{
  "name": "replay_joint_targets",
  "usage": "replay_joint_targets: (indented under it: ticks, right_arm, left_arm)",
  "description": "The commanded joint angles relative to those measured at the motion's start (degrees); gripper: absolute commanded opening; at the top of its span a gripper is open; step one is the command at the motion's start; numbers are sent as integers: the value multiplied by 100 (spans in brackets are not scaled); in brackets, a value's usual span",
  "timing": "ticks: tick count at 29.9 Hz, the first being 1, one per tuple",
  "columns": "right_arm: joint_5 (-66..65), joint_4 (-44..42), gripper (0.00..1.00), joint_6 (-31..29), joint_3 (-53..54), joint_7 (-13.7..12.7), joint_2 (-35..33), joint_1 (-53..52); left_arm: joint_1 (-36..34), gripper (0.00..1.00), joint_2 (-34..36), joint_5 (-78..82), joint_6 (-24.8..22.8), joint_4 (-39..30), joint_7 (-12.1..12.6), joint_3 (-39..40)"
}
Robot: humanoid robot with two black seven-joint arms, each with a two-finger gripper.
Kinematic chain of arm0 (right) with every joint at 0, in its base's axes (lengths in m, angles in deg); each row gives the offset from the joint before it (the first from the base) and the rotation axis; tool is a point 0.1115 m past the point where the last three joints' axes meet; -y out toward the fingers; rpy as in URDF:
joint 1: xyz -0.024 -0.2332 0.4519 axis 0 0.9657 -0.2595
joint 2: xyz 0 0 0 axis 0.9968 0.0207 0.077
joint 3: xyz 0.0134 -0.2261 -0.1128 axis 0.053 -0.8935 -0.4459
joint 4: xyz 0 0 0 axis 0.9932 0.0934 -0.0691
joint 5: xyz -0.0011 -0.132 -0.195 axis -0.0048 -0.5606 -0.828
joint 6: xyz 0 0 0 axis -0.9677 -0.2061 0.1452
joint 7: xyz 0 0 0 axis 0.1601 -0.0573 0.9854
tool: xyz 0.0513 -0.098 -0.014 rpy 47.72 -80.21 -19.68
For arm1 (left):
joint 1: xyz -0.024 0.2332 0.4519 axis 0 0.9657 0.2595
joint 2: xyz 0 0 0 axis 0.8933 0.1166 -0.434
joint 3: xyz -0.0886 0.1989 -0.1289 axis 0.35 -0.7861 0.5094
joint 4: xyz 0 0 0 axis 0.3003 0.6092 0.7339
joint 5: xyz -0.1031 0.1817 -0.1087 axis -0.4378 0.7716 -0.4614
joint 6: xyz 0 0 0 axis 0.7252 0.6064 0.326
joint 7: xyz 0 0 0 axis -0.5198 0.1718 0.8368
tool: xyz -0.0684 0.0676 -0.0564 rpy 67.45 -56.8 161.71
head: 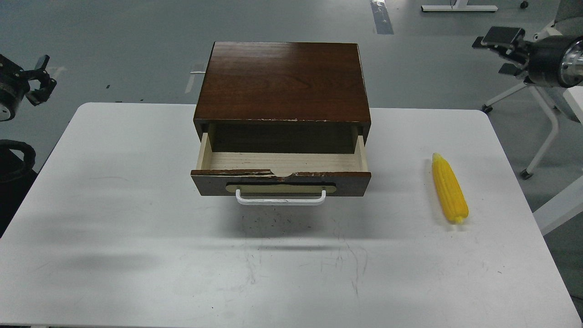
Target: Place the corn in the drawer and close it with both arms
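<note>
The yellow corn [449,189] lies on the white table [136,205] at the right, stub end toward me, well apart from the drawer. The drawer [282,162] of the dark brown box [282,82] is pulled open and its pale wood floor is bare; the white bar handle [280,199] faces me. My left gripper [40,81] is off the table's far left corner, open and empty. My right gripper [501,51] is above the floor beyond the table's far right corner, pointing left, open and empty, far above the corn.
A white chair frame [544,132] stands off the table's right edge. A black cable loop [18,159] hangs by the left edge. The table's front half carries only scuff marks.
</note>
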Motion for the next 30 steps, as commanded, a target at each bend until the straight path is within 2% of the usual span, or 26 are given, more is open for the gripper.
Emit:
replay_joint_targets:
  ticks: [1, 6, 10, 16, 20, 30]
  right_arm:
    - [-46, 107, 100, 0, -439, 4, 22, 54]
    - [-55, 222, 100, 0, -827, -5, 206, 274]
    - [-457, 748, 100, 31, -1117, -84, 250, 520]
    - [-837, 1285, 100, 602, -1153, -233, 259, 889]
    - [-855, 1215, 97, 647, -1170, -233, 268, 1056]
    - [-1364, 1233, 66, 972, -1161, -216, 602, 1311]
  left_arm:
    - [9, 98, -8, 0, 0, -10, -9, 8]
    - [36, 98, -16, -9, 0, -1, -18, 17]
    - [27, 98, 1, -9, 0, -1, -9, 17]
    - [27, 98, 36, -9, 0, -10, -9, 17]
    - [36, 98, 89, -9, 0, -10, -9, 17]
    - [97, 98, 63, -9, 0, -1, -18, 8]
